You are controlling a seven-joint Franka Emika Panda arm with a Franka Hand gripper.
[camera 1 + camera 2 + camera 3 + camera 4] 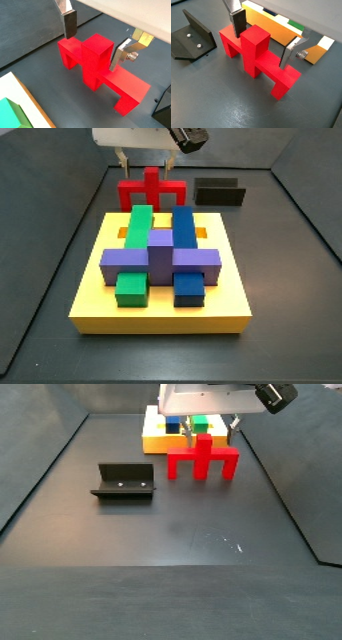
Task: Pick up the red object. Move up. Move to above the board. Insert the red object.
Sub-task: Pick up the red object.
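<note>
We see the gripper (262, 40) low over the red object (256, 57), its 2 silver fingers (69, 24) spread wide on either side of the upright post, with a clear gap at each pad, so nothing is gripped or touched. The red object (100, 67) stands on its 3 legs on the dark floor. In a side view it (151, 191) sits just beyond the far edge of the yellow board (160, 304), beside a small black box (219, 192). In a side view the fixture (126, 482) stands apart from the red object (202, 458).
</note>
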